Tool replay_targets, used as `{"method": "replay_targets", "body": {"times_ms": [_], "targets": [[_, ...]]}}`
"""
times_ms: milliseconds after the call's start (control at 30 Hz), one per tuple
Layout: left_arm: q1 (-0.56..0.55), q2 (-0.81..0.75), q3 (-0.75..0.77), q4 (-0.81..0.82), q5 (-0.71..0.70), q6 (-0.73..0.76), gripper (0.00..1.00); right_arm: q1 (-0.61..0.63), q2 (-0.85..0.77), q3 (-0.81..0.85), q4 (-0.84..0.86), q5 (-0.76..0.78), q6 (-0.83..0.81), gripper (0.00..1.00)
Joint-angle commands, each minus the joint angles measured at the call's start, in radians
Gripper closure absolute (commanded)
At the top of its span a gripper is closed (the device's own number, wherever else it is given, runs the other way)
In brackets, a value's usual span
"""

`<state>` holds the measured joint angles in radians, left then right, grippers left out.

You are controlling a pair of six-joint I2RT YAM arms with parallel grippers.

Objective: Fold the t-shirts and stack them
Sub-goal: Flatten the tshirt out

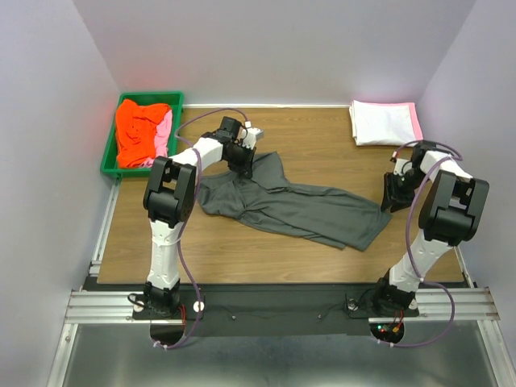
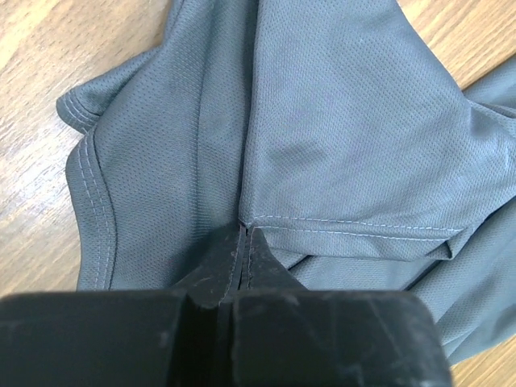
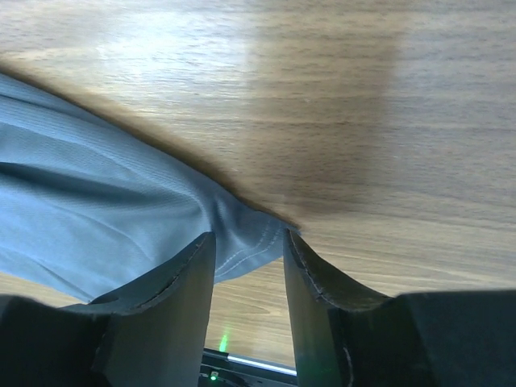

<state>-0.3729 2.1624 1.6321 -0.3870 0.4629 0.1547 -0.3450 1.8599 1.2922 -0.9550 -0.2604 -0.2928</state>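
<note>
My left gripper (image 2: pixel 244 232) is pinching a fold of the grey t-shirt (image 1: pixel 298 208), fingers pressed together on the cloth, toward the far-left part of the counter (image 1: pixel 242 260). My right gripper (image 3: pixel 248 242) is sitting spread near the right edge, with the hem corner lying between the fingers, not clamped. The shirt is sprawling across the middle. Bare wood is showing along the near edge. A green bin (image 1: pixel 109 157) is holding the orange-red t-shirt (image 1: pixel 135 129) and pink t-shirt (image 1: pixel 164 133) in the far-left corner. A folded white t-shirt (image 1: pixel 383 122) is lying in the far-right corner.
</note>
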Motion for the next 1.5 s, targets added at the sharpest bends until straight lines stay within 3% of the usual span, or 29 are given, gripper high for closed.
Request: {"method": "replay_targets", "body": {"times_ms": [0, 100, 200, 600, 867, 900, 933, 967, 1000, 1133, 1467], "targets": [[0.002, -0.053, 0.046, -0.012, 0.036, -0.004, 1.0, -0.026, -0.005, -0.008, -0.011, 0.004, -0.02, 0.58], [0.002, -0.084, 0.041, -0.007, 0.049, -0.01, 1.0, -0.028, -0.016, -0.002, -0.01, -0.002, -0.025, 0.71], [0.006, -0.121, 0.038, -0.006, 0.068, -0.017, 1.0, -0.028, 0.001, 0.019, -0.01, -0.016, -0.022, 0.99], [0.025, -0.234, 0.025, -0.001, 0.114, -0.049, 1.0, -0.028, 0.018, 0.145, -0.011, -0.068, -0.008, 1.0], [0.127, -0.295, 0.032, 0.007, 0.186, -0.09, 1.0, -0.028, 0.009, 0.216, -0.025, -0.083, -0.023, 0.99], [0.134, -0.299, 0.032, -0.006, 0.191, -0.078, 1.0, -0.028, 0.01, 0.21, -0.04, -0.089, -0.028, 0.99], [0.144, -0.3, 0.035, -0.044, 0.194, -0.04, 1.0, -0.028, 0.013, 0.197, -0.053, -0.102, -0.037, 0.83], [0.147, -0.299, 0.038, -0.064, 0.198, -0.023, 1.0, -0.028, 0.019, 0.184, -0.063, -0.103, -0.057, 0.73], [0.15, -0.3, 0.037, -0.091, 0.197, -0.006, 1.0, -0.028, 0.019, 0.167, -0.071, -0.121, -0.065, 0.55], [0.157, -0.322, 0.014, -0.096, 0.2, 0.022, 1.0, -0.028, 0.025, 0.102, -0.065, -0.164, -0.069, 0.32], [0.169, -0.306, 0.061, -0.107, 0.204, -0.003, 1.0, -0.026, 0.097, 0.061, -0.039, -0.257, -0.036, 0.35]]}}
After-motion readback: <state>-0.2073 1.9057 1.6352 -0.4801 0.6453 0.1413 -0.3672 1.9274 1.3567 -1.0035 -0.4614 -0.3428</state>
